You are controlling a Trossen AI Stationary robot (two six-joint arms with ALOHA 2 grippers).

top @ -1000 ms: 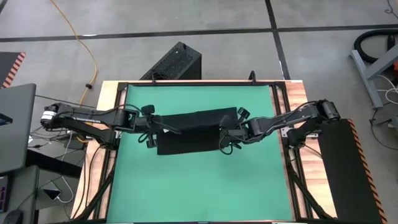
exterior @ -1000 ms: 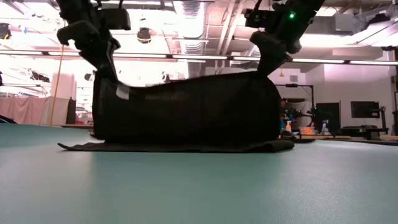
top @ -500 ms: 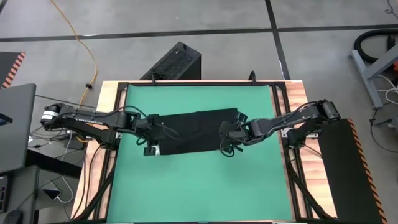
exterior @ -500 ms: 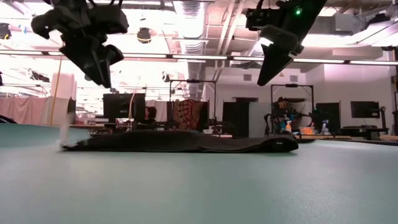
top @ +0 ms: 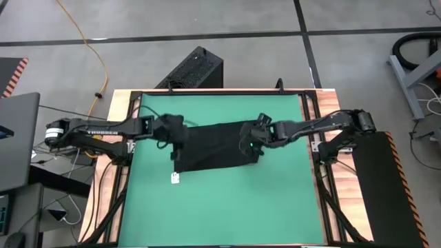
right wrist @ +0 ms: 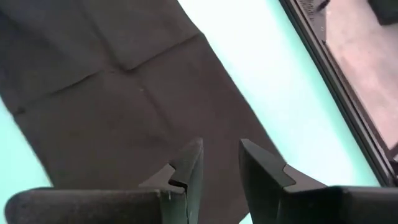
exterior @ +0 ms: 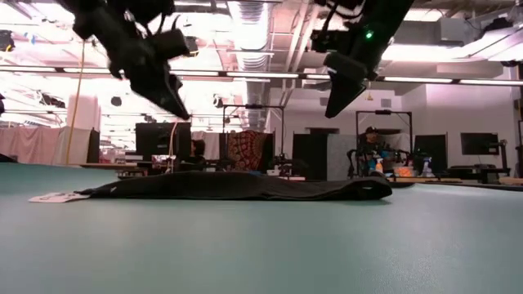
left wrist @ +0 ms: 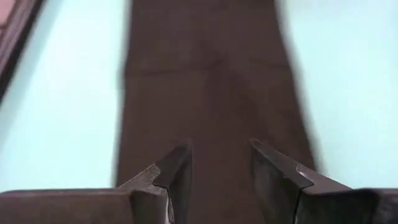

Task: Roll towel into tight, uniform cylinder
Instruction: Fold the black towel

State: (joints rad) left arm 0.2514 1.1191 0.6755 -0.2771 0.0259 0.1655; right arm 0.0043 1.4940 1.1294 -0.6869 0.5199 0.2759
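The towel (top: 213, 146) lies flat on the green mat (top: 220, 207); left tool (top: 176, 133) and right tool (top: 252, 138) hover above it, fingers narrowly parted, holding nothing.

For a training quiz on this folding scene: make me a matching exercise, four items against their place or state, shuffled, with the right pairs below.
Column one:
1. towel
2. white tag
3. left claw
4. black ribbed box

Column two:
A. on the floor beyond the table's far edge
B. lying flat on the green mat
C. open and empty, raised above the cloth's left end
D. sticking out onto the mat at the cloth's near left corner

Pairs: 1-B, 2-D, 3-C, 4-A
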